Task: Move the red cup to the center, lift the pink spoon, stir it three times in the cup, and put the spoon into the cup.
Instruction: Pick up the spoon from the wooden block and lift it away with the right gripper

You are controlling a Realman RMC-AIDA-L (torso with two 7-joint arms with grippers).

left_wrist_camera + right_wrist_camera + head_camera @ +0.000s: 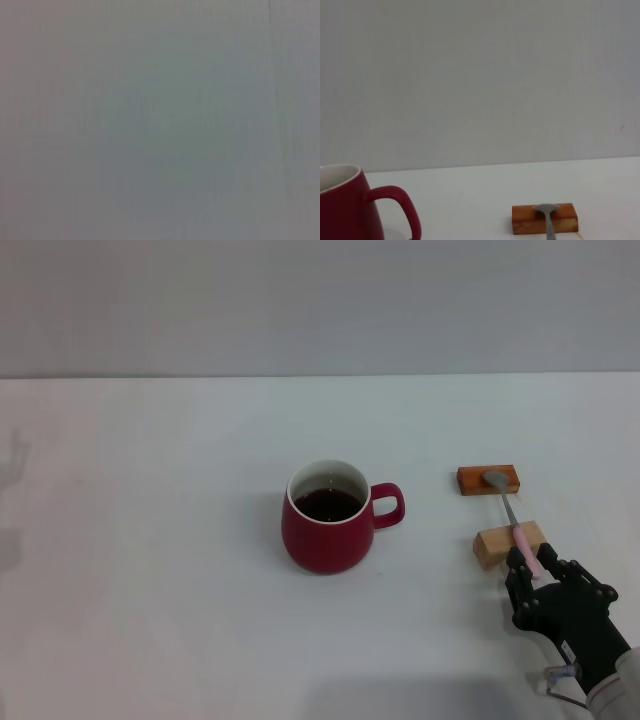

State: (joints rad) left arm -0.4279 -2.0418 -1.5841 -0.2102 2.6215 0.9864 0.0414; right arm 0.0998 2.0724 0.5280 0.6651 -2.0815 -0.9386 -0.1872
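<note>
On the white table [150, 570], the red cup [330, 520] stood near the middle, its handle toward the pink spoon [512, 515], which bridged two wooden blocks [489, 480] well to the right. My right gripper [530, 562] flanked the pink handle; whether its fingers were pinching I could not tell. I judged a firm, straight-up lift best.

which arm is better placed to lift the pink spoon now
Right. The right tool is already at the pink spoon handle, which lies across the two wooden blocks to the right of the red cup. The left arm is not in view.
</note>
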